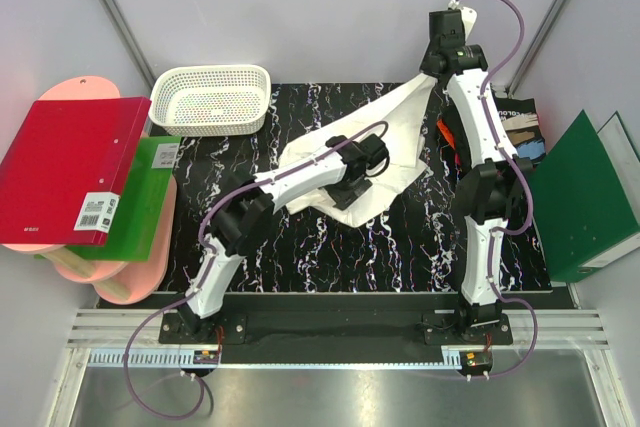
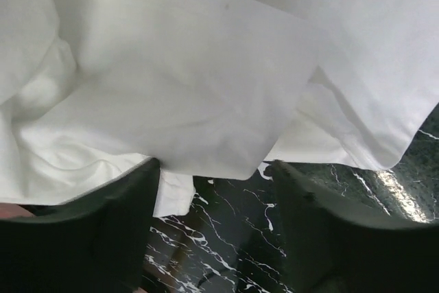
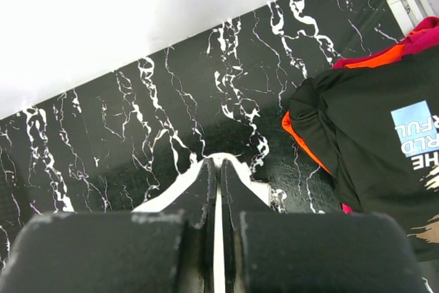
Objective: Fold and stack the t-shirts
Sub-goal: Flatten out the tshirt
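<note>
A white cotton t-shirt (image 1: 405, 127) lies spread over the middle of the black white-veined marble-pattern table (image 1: 300, 247). One end of it is drawn up in a taut slope toward the far right corner. There the right gripper (image 1: 455, 27) is held above the far edge. The right wrist view shows this right gripper (image 3: 216, 169) clenched on a thin white fold of the shirt (image 3: 159, 201), its two dark fingers pressed together with the cloth between them. The left gripper (image 1: 372, 159) hangs over the centre of the table, low above the part of the shirt that rests on the surface. In its own camera the left gripper (image 2: 216, 166) is released. Its jaws stand well apart, and a folded corner of the white t-shirt (image 2: 192, 87) comes down to the level of the fingertips, with bare table below it; whether the fingers touch the cloth cannot be told. By the right edge, toward the far right corner, lies a folded black t-shirt with a blue and white print (image 3: 363, 142). A red-orange t-shirt (image 3: 374, 60) shows from under it. A white plastic lattice basket (image 1: 210, 99) stands at the far left corner. A stiff red binder (image 1: 70, 172) and a green binder (image 1: 140, 197) lie off the left edge, and a dark green binder (image 1: 585, 207) lies off the right edge.
</note>
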